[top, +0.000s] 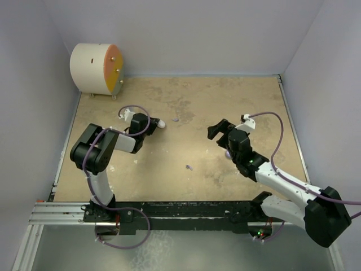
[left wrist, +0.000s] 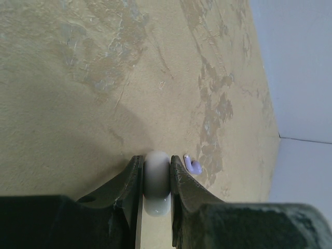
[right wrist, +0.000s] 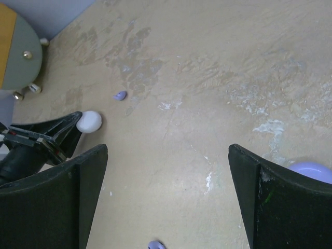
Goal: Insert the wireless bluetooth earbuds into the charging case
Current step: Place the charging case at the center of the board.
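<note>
- The metal rail [top: 62, 213] ran along the bottom of the top view and carried both arm bases. Beyond it the tan table [top: 169, 192] was scuffed and bare.
- A lilac earbud [top: 189, 167] lay loose near the middle of the top view, between the two arms and well apart from either case. The bottom edge of the right wrist view cut it off.
- The lilac charging case [right wrist: 311, 170] sat right of centre, tucked under the right arm. Only a curved sliver showed behind the right-hand finger at the right edge of the right wrist view. I could not tell whether it was open or what it held.
- The right gripper [right wrist: 167, 149] had its fingers spread wide with nothing between them, over bare table.
- The left gripper [left wrist: 155, 158], left of centre in the top view, pinched the white charging case [left wrist: 156, 181] tight between both fingers. The case showed as a smooth rounded pebble, its lower end in plain view between the fingers, and its inside could not be seen.
- A second lilac earbud [left wrist: 193, 166] lay on the table just beside that case, on its right, outside the fingers.
- Open surface stretched from the two grippers to the far wall [top: 197, 34] and across the middle of the frame.
- A white drum with an orange face [top: 93, 69] stood in the upper left corner, close to the walls.
</note>
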Robot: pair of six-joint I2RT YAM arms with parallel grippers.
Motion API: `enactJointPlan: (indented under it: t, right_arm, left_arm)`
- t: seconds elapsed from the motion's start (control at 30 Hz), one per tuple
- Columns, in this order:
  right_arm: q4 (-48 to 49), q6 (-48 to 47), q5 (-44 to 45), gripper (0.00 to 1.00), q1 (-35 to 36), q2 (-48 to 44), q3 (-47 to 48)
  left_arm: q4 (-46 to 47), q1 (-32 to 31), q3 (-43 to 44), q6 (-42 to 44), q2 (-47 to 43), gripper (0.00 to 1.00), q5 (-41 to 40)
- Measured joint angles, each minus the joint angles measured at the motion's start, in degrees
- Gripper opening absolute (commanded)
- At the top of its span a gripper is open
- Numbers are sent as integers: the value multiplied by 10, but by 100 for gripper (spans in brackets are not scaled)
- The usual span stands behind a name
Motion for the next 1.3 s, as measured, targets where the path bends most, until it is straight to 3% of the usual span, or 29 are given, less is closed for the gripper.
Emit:
enactJointPlan:
  t: [0.13, 0.37, 0.6, 0.87, 1.3]
  right_arm:
    - [-34, 53, 24, 100, 0, -20, 0]
    - [-106, 143, 71, 100, -4, -27, 0]
    - [-156, 195, 98, 100, -20, -40, 0]
    - [-199, 233, 98, 100, -58, -52, -6]
    - [-205, 238, 76, 100, -99, -7, -23]
  left_arm:
    - [-1, 7, 8, 2, 6, 15, 4]
    - [-21, 20, 21, 18, 7, 39, 11]
    - [-40, 26, 35, 30, 7, 52, 22]
    - [-75, 35, 46, 45, -5, 57, 27]
    - [-225, 40, 48, 106, -184, 59, -24]
